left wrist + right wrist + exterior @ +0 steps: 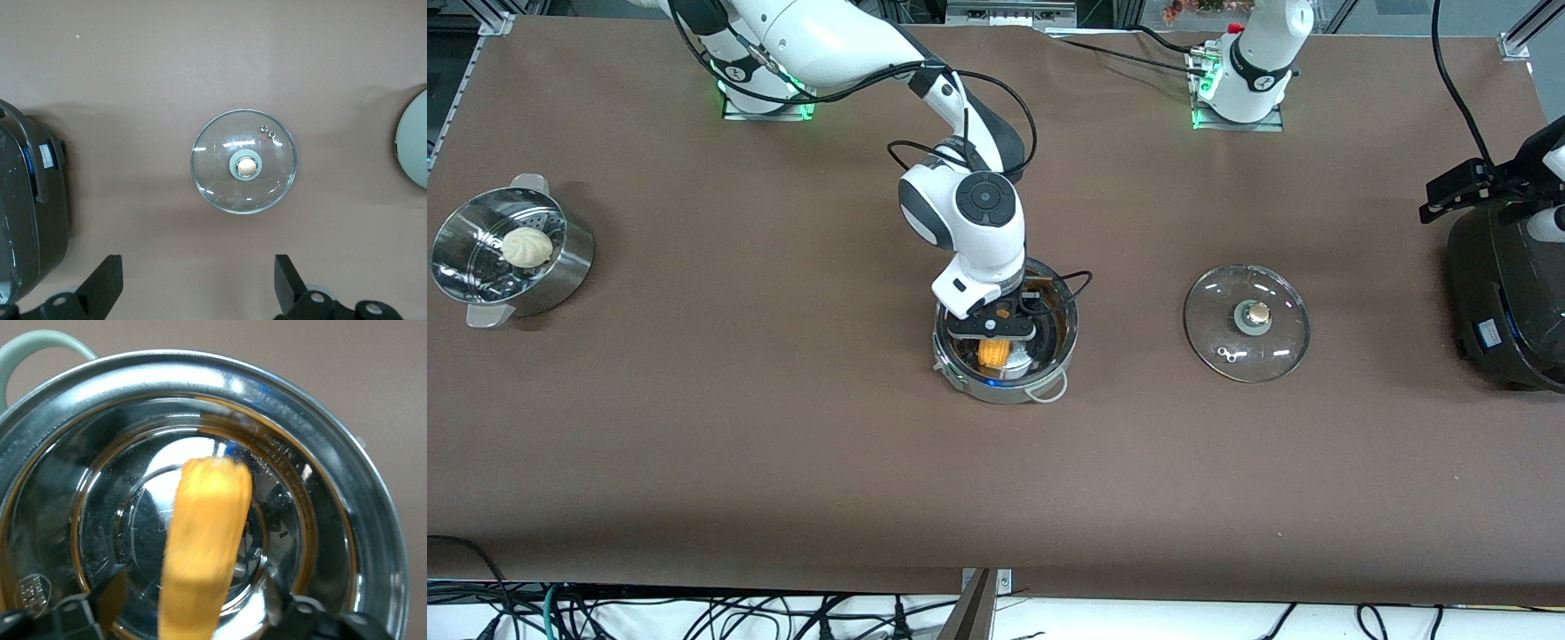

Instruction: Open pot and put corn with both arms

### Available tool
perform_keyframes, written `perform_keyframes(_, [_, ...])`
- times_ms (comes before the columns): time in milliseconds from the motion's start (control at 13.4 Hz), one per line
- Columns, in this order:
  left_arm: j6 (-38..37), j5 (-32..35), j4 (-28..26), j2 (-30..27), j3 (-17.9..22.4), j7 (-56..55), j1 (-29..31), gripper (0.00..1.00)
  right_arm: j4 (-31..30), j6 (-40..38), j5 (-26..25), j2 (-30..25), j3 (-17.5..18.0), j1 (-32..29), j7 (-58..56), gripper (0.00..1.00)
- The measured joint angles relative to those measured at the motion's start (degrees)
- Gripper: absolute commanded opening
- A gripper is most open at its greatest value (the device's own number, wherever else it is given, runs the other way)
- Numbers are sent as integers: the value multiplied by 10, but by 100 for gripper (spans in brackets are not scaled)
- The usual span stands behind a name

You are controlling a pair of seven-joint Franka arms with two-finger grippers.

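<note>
The shiny steel pot [1049,373] stands open at the table's middle, with its wire loop handle [1047,391] toward the front camera. The yellow-orange corn [993,354] is inside the pot's mouth. In the right wrist view the corn [203,547] is blurred between the spread fingers and touches neither, over the pot's bottom [133,520]. My right gripper [993,327] is open, just above the pot. My left gripper [1449,194] is open and empty, up over the black cooker's edge. Its wrist view looks down on the glass lid [243,162].
The glass lid [1246,323] lies flat on the table beside the pot, toward the left arm's end. The big black cooker [1507,293] stands at that end. A steel steamer bowl [560,267] with a pale bun [526,246] stands at the right arm's end.
</note>
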Motion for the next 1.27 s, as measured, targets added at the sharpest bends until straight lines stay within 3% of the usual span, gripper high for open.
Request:
perform_keyframes(598, [0, 0, 0, 0, 0, 0, 0, 100, 19, -24, -1, -11, 1, 2, -1, 100])
perform_keyframes(971, [-3, 0, 0, 0, 0, -1, 0, 100, 25, -122, -4, -80, -15, -12, -61, 100])
perform_keyframes(1270, [-5, 0, 0, 0, 0, -3, 0, 100, 25, -178, -3, -129, -40, -76, -142, 100])
